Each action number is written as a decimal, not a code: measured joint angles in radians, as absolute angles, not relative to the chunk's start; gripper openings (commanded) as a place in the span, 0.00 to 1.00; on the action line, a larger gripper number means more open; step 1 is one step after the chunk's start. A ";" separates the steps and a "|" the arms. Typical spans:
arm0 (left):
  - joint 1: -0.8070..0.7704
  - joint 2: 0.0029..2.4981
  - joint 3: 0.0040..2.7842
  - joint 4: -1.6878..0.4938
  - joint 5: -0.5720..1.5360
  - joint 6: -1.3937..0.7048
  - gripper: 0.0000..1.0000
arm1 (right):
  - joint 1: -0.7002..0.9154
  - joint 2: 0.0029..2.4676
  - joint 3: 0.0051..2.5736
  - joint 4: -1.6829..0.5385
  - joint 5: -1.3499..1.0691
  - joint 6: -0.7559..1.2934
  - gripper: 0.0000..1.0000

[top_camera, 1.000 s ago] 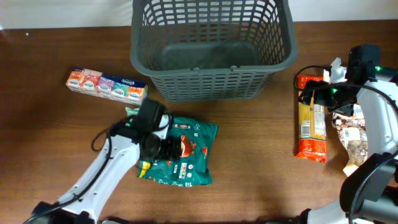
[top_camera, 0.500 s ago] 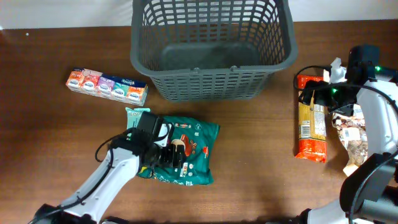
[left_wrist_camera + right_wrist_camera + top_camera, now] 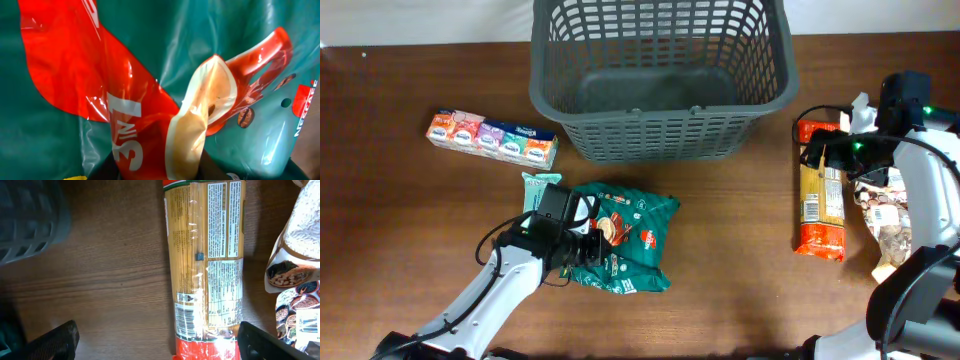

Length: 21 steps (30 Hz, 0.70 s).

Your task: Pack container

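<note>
Container (image 3: 660,135) is standing at the table's (image 3: 740,250) far edge, seen from overhead; left hand (image 3: 590,247) is resting on a teal coffee bag (image 3: 642,240) nearer. Left wrist: that hand is pinching a fold of the bag. Right wrist: right hand (image 3: 162,339) is hanging spread over a spaghetti packet (image 3: 205,255).
</note>
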<state>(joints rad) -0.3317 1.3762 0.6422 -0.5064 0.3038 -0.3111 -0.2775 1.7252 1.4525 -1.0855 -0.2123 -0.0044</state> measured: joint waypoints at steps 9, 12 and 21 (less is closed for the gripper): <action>-0.332 1.375 0.652 -0.513 0.308 -0.310 0.02 | -0.277 1.725 1.452 -1.086 -0.212 -0.004 0.99; -0.332 1.363 0.671 -0.555 0.311 -0.294 0.02 | -0.278 1.725 1.452 -1.086 -0.212 -0.005 0.99; -0.339 1.172 0.833 -0.819 0.204 -0.257 0.02 | -0.278 1.725 1.452 -1.086 -0.212 -0.004 0.99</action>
